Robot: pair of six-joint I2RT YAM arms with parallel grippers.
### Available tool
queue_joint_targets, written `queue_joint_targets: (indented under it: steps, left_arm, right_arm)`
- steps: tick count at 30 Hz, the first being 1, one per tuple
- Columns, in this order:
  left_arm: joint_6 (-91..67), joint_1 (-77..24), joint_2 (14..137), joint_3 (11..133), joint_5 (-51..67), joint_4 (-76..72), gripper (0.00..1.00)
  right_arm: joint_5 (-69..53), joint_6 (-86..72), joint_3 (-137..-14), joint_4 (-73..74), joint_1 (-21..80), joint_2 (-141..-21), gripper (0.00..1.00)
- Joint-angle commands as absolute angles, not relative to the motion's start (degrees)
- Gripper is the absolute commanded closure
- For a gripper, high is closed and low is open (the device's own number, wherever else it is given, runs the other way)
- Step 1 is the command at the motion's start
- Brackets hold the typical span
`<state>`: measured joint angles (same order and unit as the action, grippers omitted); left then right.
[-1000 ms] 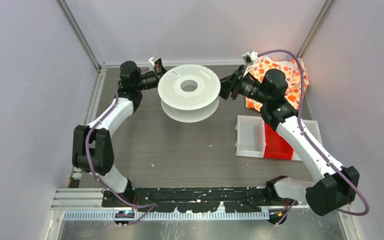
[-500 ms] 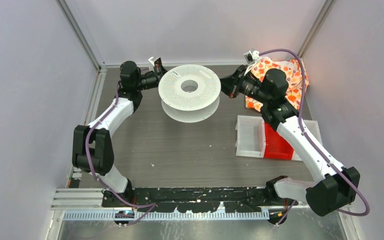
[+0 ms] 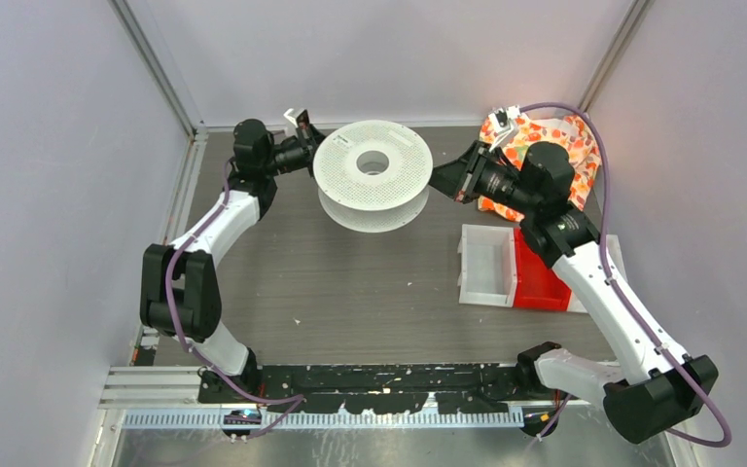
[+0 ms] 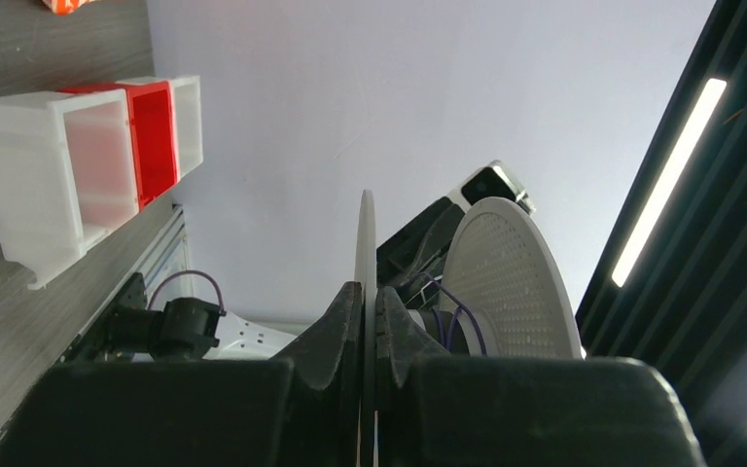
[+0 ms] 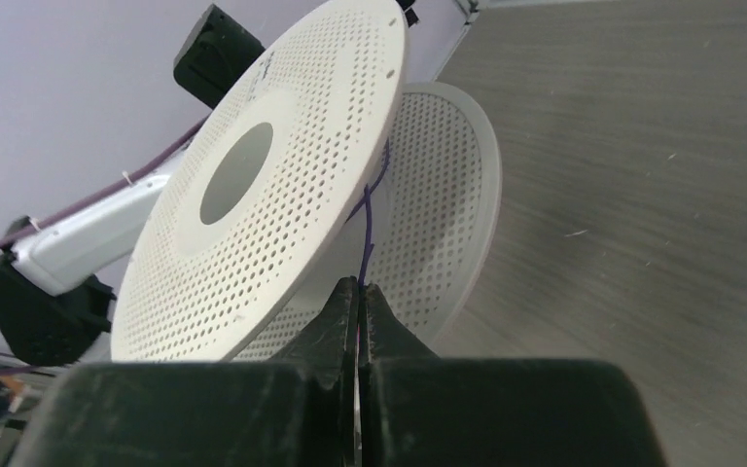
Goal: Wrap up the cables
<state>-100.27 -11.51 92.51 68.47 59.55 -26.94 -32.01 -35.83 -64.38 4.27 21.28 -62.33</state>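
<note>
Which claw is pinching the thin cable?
The right claw: the thin purple cable runs from the spool down into its closed grip. The left claw grips a spool disc's edge instead.

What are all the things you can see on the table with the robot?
big white plastic spool with little holes: one, white, far middle of the table.
thin purple cable: one, purple, from inside the spool to the right fingers.
white plastic bins: two, white, right side.
red plastic bin: one, red, between the white ones.
flowery cloth: one, orange and white, far right corner.
grey wood-grain table: one, under everything.
robot arms: two, black and white; left fingers shut on the spool's rim, right fingers shut on the cable.
</note>
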Motion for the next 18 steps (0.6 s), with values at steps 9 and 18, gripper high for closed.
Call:
queue_joint_targets:
  steps: [9,18]
  left_arm:
    - [-99.33,-11.25,88.81,63.62,52.46,-37.65,0.99]
    - [-95.95,-11.27,90.68,59.39,47.84,-47.68,0.99]
  right_arm:
    - [-33.29,-63.5,-62.43,1.63,21.73,-66.86,0.99]
    - [-34.61,-68.02,-57.9,-1.83,21.71,-69.74,0.99]
